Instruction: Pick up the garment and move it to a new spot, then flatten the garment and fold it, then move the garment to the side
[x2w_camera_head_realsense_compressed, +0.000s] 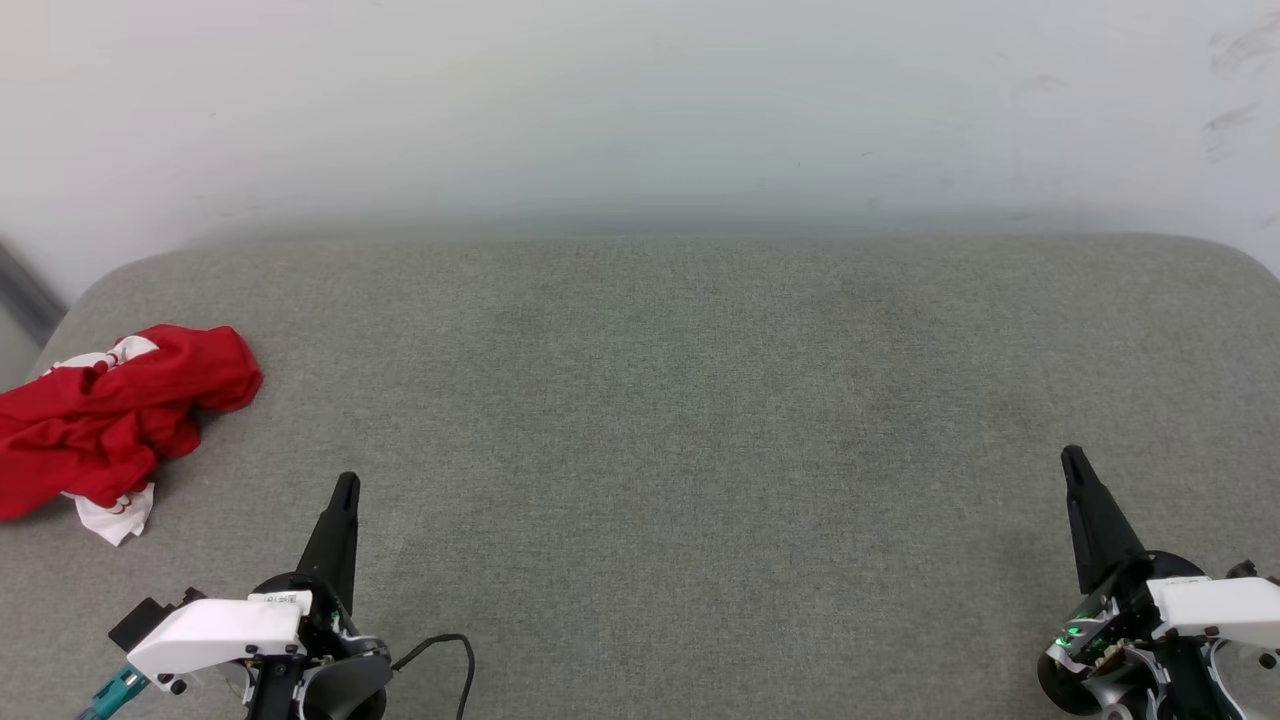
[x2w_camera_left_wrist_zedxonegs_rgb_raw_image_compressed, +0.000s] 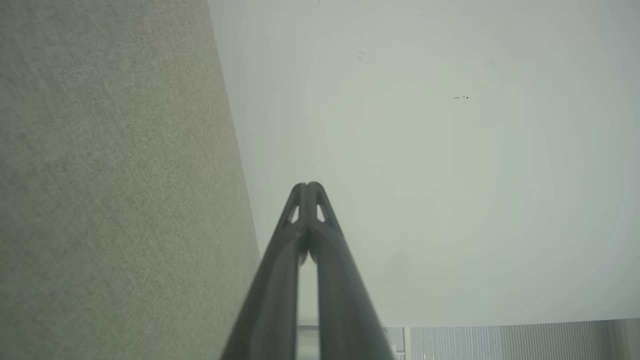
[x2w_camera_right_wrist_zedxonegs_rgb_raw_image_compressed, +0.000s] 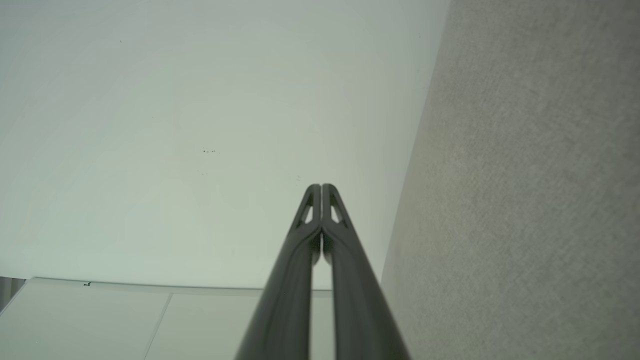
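Garment (x2w_camera_head_realsense_compressed: 110, 420) crumpled on surface (x2w_camera_head_realsense_compressed: 650, 400). Left claw (x2w_camera_head_realsense_compressed: 346, 482) near garment, on its right, pressed together, empty. Right claw (x2w_camera_head_realsense_compressed: 1072, 456) well apart from garment, pressed together too.

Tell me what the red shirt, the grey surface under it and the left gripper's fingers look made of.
Garment: soft thin cloth, likely knit, matte; crumpled in loose folds.
Grey surface: woven upholstery fabric, matte, visible weave, rounded padded corners.
Left gripper's fingers: dark plastic or rubber, smooth, dull sheen; cannot tell which.
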